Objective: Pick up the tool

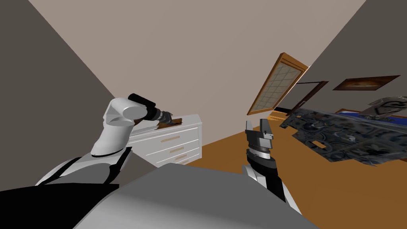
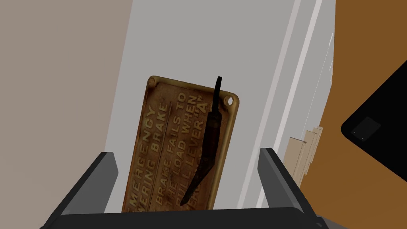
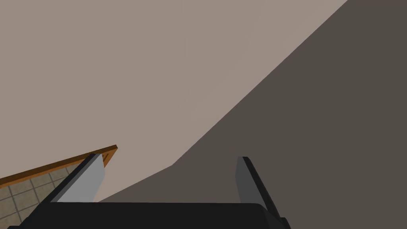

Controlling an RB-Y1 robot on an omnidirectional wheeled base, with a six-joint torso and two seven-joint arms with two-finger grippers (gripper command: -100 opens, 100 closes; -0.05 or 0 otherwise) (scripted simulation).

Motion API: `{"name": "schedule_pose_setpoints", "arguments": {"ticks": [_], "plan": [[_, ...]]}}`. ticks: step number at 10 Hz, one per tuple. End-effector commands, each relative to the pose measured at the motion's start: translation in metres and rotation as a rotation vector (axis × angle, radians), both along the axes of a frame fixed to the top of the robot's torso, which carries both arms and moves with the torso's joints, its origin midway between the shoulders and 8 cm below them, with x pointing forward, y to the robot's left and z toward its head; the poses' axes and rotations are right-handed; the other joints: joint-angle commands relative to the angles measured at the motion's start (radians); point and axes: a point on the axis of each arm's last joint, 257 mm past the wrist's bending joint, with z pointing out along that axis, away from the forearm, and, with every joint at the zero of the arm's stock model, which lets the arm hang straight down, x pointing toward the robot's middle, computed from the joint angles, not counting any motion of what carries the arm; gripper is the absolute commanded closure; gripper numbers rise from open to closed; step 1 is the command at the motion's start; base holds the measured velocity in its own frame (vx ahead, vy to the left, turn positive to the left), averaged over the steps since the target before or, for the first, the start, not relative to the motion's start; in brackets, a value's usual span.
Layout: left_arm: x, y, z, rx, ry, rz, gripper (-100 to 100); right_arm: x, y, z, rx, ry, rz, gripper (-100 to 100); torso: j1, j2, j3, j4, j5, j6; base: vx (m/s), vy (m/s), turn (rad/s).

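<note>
**Left pincer spread over tool on dresser top**

Tool (image 2: 210,139) lying flat on a brass-coloured lettered plaque (image 2: 159,147), which itself lies flat on top of the white dresser (image 2: 167,47), near the front edge. Thin and dark: black spike at the end away from the pincer, thicker rusty-brown middle section, narrow curved tail towards the pincer. Placed towards one long edge of the plaque, roughly lengthwise.

Left pincer (image 2: 187,153) released, fingers wide apart, straddling both plaque and tool, touching neither as far as visible. Height above plaque hard to tell.

Right pincer (image 1: 257,125) raised in front of chest, well apart from dresser, fingers also spread, gripping nothing.

Handling, judged: probably light and stiff, no give. Slim profile and flat lie mean little to get under, so fingertips likely need to come right down to the plaque face. Best hold looks like the thicker brown middle, across its width; spike and curved tail too thin, likely to pivot or slip. Risk of nudging the plaque or pinching its edge together with the tool; possibly rolls or skids on the smooth metal face when squeezed.
</note>
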Motion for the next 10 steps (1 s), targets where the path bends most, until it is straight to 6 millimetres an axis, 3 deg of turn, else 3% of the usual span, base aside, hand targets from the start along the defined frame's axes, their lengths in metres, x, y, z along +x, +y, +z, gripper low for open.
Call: {"name": "schedule_pose_setpoints", "arguments": {"ticks": [1,7,10], "plan": [[0.003,0.009,0.006,-0.025,-0.003,0.027,-100,0.000,0.000,0.000,0.000,0.000,0.000,0,0.000,0.000,0.000,0.000,0.000,0.000,-0.091,-0.027,-0.030],[0.010,0.036,0.019,-0.100,0.010,0.102,-100,0.000,0.000,0.000,0.000,0.000,0.000,0,0.001,-0.003,-0.002,-0.001,0.000,0.000,-0.074,-0.031,-0.035],[0.003,0.038,0.013,-0.103,0.070,0.097,-100,0.000,0.000,0.000,0.000,0.000,0.000,0,0.002,-0.005,-0.003,-0.001,0.000,0.000,-0.014,-0.003,-0.095]]}}
